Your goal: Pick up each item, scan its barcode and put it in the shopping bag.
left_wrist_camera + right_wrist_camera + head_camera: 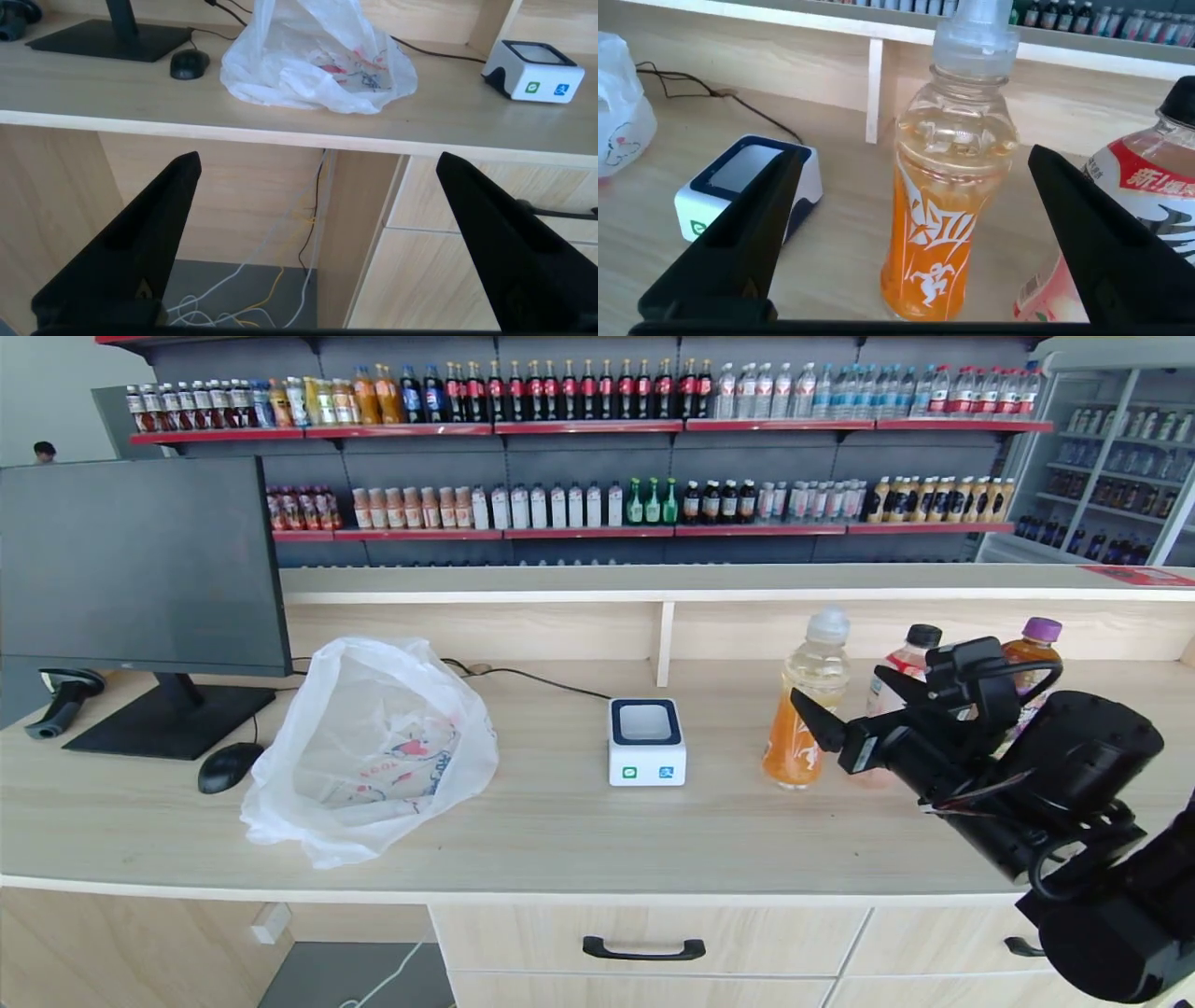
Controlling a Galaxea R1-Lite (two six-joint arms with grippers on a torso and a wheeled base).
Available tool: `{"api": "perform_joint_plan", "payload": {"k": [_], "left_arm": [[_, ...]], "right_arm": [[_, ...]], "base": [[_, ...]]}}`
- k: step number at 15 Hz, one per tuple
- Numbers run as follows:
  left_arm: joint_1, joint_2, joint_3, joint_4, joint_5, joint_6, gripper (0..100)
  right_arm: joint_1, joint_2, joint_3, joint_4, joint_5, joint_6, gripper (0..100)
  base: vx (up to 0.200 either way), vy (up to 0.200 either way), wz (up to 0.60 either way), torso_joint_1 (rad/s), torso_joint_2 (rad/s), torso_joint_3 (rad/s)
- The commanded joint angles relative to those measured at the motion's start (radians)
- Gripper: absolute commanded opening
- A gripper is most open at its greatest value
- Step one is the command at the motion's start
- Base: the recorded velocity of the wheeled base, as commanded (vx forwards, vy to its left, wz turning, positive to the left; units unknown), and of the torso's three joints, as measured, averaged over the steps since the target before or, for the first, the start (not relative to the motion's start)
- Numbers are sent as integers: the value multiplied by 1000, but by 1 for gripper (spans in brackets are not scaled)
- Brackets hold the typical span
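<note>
On the wooden counter (560, 831) the slack white shopping bag (369, 747) lay on the robot's left with nothing discernible inside, so I judged the task barely begun: all three bottles awaited scanning and bagging. The right gripper (845, 705) was spread wide and empty, aimed at the orange bottle (808, 700), which it did not grip, while the left gripper (313, 252) gaped empty, low before the counter's front. The black-capped bottle (901, 663) and purple-capped bottle (1034, 649) stood to the right of the orange one, the small scanner (646, 742) between bag and bottles.
</note>
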Motion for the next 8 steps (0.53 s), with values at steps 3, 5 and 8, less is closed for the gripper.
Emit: {"api": "perform_joint_plan", "payload": {"k": [3,5,8], "left_arm": [[0,1,0,0,0,0,100],[0,0,0,0,0,0,100],[0,0,0,0,0,0,100]], "right_arm": [[-1,39,4,-1,1,33,100],[3,43,17,-1,1,35,100],[-21,63,12,-1,-1,36,100]], "base": [[0,0,0,0,0,0],[0,0,0,0,0,0],[0,0,0,0,0,0]]}}
